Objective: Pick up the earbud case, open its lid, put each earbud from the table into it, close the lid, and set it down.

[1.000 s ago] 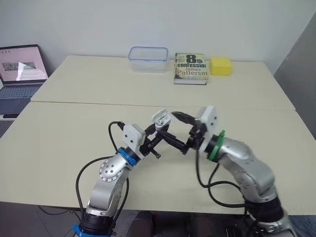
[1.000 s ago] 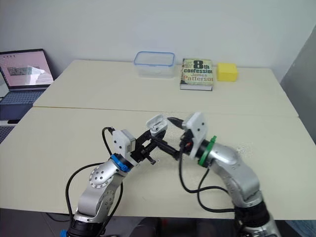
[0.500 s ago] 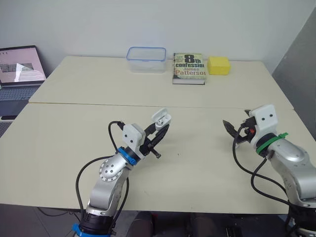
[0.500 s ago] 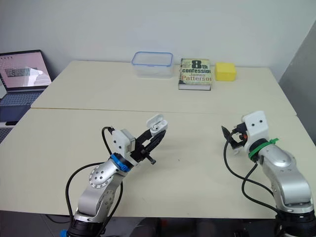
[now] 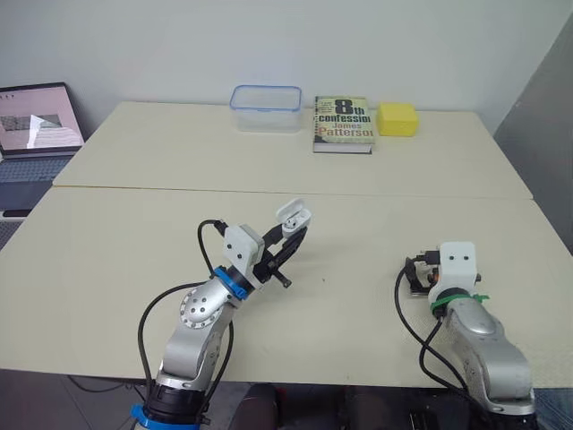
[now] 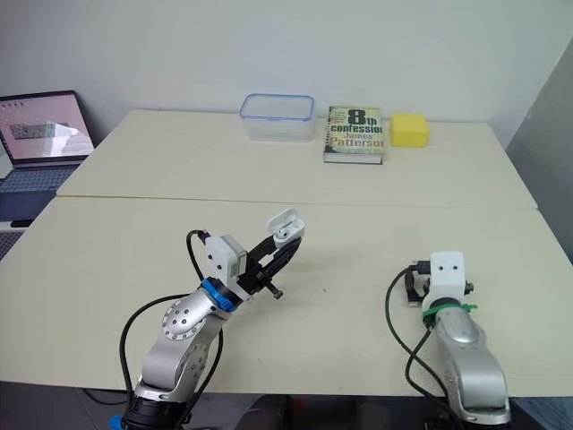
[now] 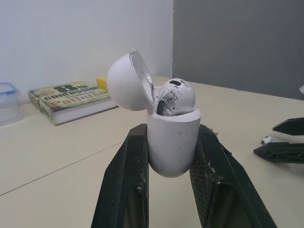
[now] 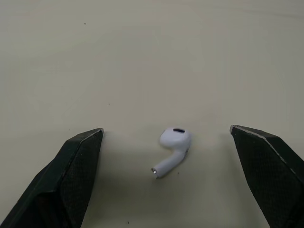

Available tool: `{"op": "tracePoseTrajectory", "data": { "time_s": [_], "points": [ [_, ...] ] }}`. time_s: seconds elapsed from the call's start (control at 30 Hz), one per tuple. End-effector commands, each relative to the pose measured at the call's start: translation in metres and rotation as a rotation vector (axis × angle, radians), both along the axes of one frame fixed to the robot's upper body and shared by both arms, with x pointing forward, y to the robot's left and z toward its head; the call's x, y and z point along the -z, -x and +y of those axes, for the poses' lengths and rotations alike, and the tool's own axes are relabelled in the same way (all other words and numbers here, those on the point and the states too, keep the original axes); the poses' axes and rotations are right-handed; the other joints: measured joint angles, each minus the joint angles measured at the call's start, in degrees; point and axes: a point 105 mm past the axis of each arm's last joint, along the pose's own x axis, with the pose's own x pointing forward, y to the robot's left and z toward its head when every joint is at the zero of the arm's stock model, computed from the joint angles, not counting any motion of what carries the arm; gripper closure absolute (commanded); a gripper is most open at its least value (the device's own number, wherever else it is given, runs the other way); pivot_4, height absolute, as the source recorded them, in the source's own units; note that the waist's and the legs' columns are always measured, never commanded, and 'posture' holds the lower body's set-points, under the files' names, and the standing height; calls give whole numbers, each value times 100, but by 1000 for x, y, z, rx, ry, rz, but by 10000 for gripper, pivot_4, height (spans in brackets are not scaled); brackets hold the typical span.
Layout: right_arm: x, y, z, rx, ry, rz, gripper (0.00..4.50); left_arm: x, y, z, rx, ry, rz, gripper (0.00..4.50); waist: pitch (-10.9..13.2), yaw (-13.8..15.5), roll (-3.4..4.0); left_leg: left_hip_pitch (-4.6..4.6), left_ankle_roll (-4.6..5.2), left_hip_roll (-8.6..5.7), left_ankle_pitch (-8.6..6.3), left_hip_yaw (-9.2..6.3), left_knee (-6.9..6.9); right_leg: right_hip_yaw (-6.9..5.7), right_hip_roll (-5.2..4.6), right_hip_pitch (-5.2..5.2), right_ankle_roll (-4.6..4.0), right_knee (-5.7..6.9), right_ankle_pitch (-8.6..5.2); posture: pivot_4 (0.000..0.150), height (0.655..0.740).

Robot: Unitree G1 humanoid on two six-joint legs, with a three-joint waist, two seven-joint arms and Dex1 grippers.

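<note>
My left gripper (image 5: 292, 235) is shut on the white earbud case (image 5: 294, 216) and holds it upright above the table's middle. In the left wrist view the case (image 7: 173, 137) has its lid (image 7: 124, 81) swung open, and one earbud (image 7: 175, 95) sits in it. My right gripper (image 5: 414, 274) points down at the table on the right. Its fingers stand open on either side of the second earbud (image 8: 173, 143), which lies on the table without touching them. That gripper's fingertips (image 7: 285, 151) also appear in the left wrist view.
At the table's far edge stand a clear plastic container (image 5: 267, 107), a book (image 5: 344, 124) and a yellow block (image 5: 398, 118). A laptop (image 5: 36, 125) sits on the far left. A seam (image 5: 179, 189) runs across the two tabletops.
My right gripper left the case, swung right and came down over the earbud on the table. The left gripper holds the open case where it was.
</note>
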Motion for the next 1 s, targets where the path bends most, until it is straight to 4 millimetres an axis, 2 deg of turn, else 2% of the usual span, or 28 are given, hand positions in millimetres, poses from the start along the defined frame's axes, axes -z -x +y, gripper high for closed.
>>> {"op": "tracePoseTrajectory", "data": {
  "time_s": [0.03, 0.2, 0.3, 0.6, 0.63, 0.77, 0.87, 0.93, 1.0],
  "points": [
    [0, -4, -3, 55, -58, -28, 0, -9, 2, -2, 18, 6, -38, 37320, 0, -3, 0, 0, 0, 0, 0, -1, 0, 0, 0, 1, 1, 0, 0, 1500, 7400],
    [12, 0, -6, 134, -123, 17, 0, -9, 2, -2, 18, 4, -39, 37320, -2, -4, 2, 3, 0, 0, 0, 0, 0, 0, 0, 2, 0, 0, 0, 1500, 7400],
    [16, 4, -5, 162, -167, 39, 5773, -8, 2, -1, 15, 3, -37, 37320, -3, -2, 3, 3, 0, 2, 0, -3, 0, 0, 0, 4, 0, 0, 0, 1500, 7400],
    [14, 2, -8, 160, -190, 42, 38247, -7, 2, -1, 14, 2, -35, 37320, -4, -5, 3, 4, 0, 1, 0, -3, 0, -1, 1, 4, 0, 0, 0, 1500, 7400],
    [13, 1, -9, 148, -185, 42, 40754, -7, 2, -1, 14, 1, -35, 37320, -4, -5, 3, 4, 0, 1, 0, -3, 0, -1, 1, 4, 0, 0, 0, 1500, 7400],
    [6, -2, -9, 49, -146, 35, 41013, -7, 2, -2, 13, 2, -35, 37320, -4, -6, 3, 4, 1, 0, 0, 1, 1, 1, 0, 4, 0, -1, 0, 1500, 7400],
    [-6, -7, -5, -114, -84, 22, 41013, -7, 2, -2, 13, 1, -35, 37320, -3, -8, 3, 3, 1, -1, 0, 1, 0, 0, 0, 3, 1, -1, -1, 1500, 7400],
    [-17, -8, 11, -375, -60, 29, 41013, -7, 3, -1, 12, -1, -35, 37320, -3, -10, 4, 3, 1, -2, 0, 5, 0, 1, 0, 3, 1, -1, -1, 1500, 7400],
    [-22, 1, 23, -640, 16, 70, 41013, -7, 4, 0, 11, -2, -34, 37320, 5, -18, 16, 2, 2, -2, -1, 6, 1, 1, 1, 2, 1, -3, -1, 1500, 7400]
  ]
}}
